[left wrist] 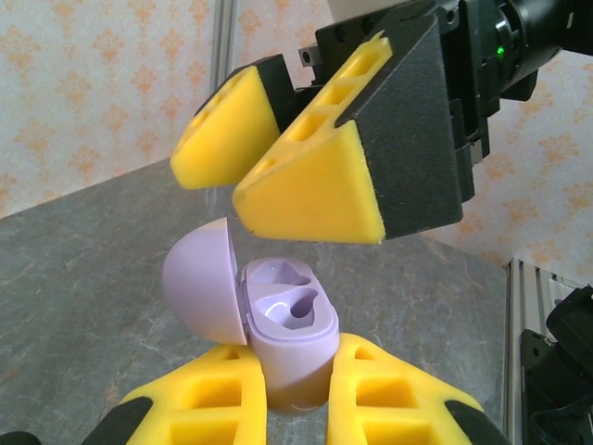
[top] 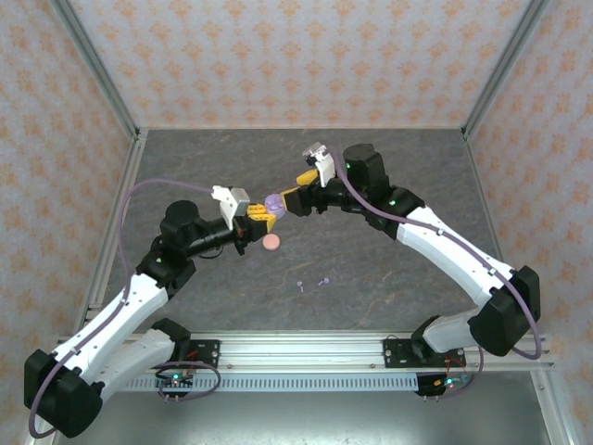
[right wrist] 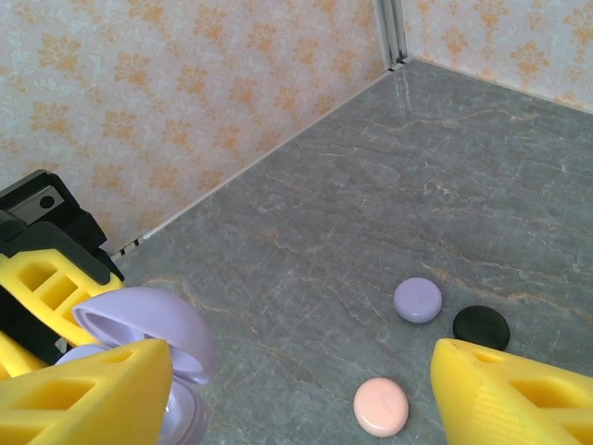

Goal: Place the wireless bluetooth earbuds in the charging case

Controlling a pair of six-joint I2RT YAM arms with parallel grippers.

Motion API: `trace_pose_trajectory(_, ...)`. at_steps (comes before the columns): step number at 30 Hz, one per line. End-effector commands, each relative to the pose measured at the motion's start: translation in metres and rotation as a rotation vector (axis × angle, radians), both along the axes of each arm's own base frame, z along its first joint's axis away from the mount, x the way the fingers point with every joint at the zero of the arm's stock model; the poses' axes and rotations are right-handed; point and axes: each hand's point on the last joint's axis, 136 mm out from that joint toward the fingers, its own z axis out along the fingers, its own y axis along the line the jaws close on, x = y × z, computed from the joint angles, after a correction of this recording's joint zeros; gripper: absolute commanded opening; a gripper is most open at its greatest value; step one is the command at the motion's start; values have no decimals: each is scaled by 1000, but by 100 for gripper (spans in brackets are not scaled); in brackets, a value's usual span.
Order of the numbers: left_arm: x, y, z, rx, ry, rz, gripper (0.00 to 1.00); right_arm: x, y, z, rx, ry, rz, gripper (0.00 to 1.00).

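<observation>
Above mid-surface (top: pixel 204 158), my left pincer (top: pixel 259 213) has the lavender case (top: pixel 274 202) clamped and lifted clear. On the left wrist cam, both yellow fingers (left wrist: pixel 185 408) squeeze the case base from either side. The lid (left wrist: pixel 199 278) is hinged open to the left and the two moulded wells (left wrist: pixel 292 306) face up.

My right pincer (top: pixel 289 199) comes in from the far right, just beside the case. From the left wrist cam its fingertips (left wrist: pixel 315 190) hang over the open case, spread apart. I can't tell for sure, but they look clear of it. On the right wrist cam that pincer is spread wide with nothing in it, and the open lid sits by its left finger.

Two lavender buds (top: pixel 300 285) lie on the surface close together, between the arms and nearer the bases, well apart from the case.

A pink disc (top: pixel 271 243) lies flat on the surface just on the near side of the held case. The right wrist cam also shows a lavender disc (right wrist: pixel 418 299) and a black disc (right wrist: pixel 481 325) just beside each other, with the pink one near them.
</observation>
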Motion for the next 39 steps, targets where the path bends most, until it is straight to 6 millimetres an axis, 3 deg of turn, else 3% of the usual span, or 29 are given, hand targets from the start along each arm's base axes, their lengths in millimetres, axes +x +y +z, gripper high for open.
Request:
trace_pose_trajectory(1, -3, -2, 14, 3, -52, -14, 10, 1, -4, 19, 26, -12, -25, 74)
trace_pose_trajectory(6, 2, 4, 11, 14, -50, 35, 10, -5, -17, 23, 11, -2, -71, 74)
trace_pose_trajectory(11, 4, 15, 5, 37, -48, 106, 10, -17, -39, -2, -63, 121, -156, 69)
trace_pose_trajectory(16, -2, 25, 5, 52, -57, 148, 10, -35, -55, -60, -136, 373, -269, 64)
trace_pose_trajectory(23, -14, 36, 20, 51, -106, 178, 10, -73, -41, -145, -340, 628, -323, 55)
trace_pose_trajectory(30, -21, 39, 31, 33, -135, 176, 10, -90, -27, -200, -500, 781, -337, 52)
trace_pose_trajectory(39, -21, 39, 30, 31, -132, 178, 10, -98, -18, -248, -696, 850, -331, 47)
